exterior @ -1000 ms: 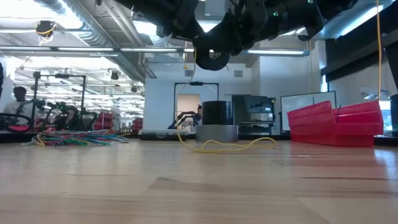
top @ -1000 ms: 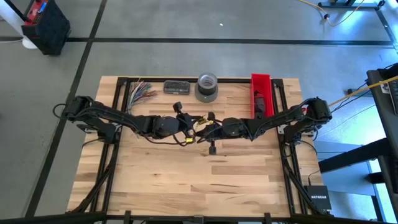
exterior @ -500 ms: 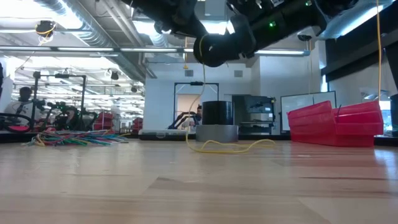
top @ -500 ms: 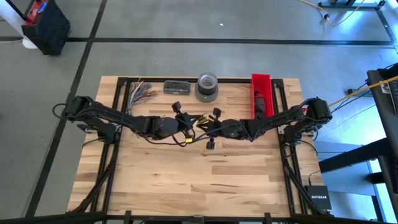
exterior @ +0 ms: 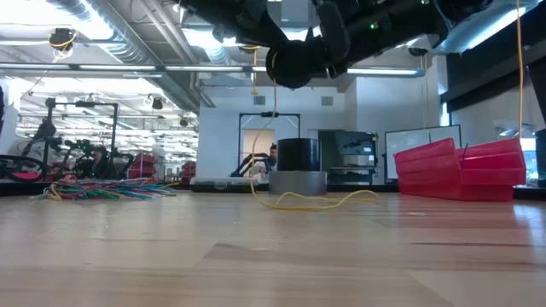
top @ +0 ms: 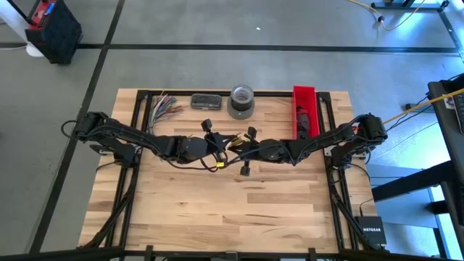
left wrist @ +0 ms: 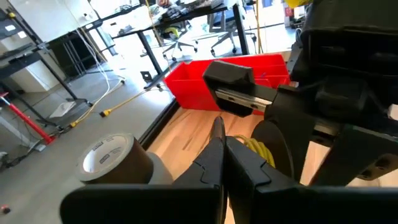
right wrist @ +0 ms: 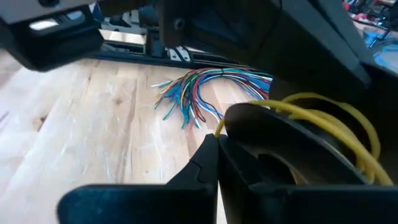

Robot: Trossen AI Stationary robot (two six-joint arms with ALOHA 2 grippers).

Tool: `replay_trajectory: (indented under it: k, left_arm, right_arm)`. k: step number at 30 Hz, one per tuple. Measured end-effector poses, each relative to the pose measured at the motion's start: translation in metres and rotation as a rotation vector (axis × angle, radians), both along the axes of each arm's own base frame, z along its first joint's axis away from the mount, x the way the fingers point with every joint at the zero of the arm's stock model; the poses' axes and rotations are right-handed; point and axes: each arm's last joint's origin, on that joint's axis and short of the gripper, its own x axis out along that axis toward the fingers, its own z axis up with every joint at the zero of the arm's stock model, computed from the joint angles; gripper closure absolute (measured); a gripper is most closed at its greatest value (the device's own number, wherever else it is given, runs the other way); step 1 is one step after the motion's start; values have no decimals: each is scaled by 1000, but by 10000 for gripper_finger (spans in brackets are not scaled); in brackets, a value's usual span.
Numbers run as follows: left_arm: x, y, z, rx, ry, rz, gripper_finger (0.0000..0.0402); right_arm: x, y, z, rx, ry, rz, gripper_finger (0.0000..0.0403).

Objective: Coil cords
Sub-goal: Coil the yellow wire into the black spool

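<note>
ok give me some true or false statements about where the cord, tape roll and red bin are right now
1. Both grippers meet above the table's middle, the left gripper facing the right gripper. True.
2. The yellow cord lies wholly flat on the table. False: part of it rises toward the grippers.
3. The grey tape roll sits at the far edge of the table. True.
4. The red bin sits beside the multicoloured wires. False: they lie on opposite sides of the tape roll.
</note>
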Motion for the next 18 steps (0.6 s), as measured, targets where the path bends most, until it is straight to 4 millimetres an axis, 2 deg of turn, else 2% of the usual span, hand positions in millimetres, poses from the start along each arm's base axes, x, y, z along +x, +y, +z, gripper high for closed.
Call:
replay_trajectory:
  k: [4,10,18]
  left_arm:
    - [-2,0,4,9,-4,-2,401]
    - [-14,-7,18,1,-33,-40,401]
    - [-26,-14,21,18,26,-45,401]
  right_arm:
    - [0,0,-2,-49,32,23,398]
    - [-5,-5,-12,-211,182,-63,398]
    - [-7,-6,-13,-311,245,-94,398]
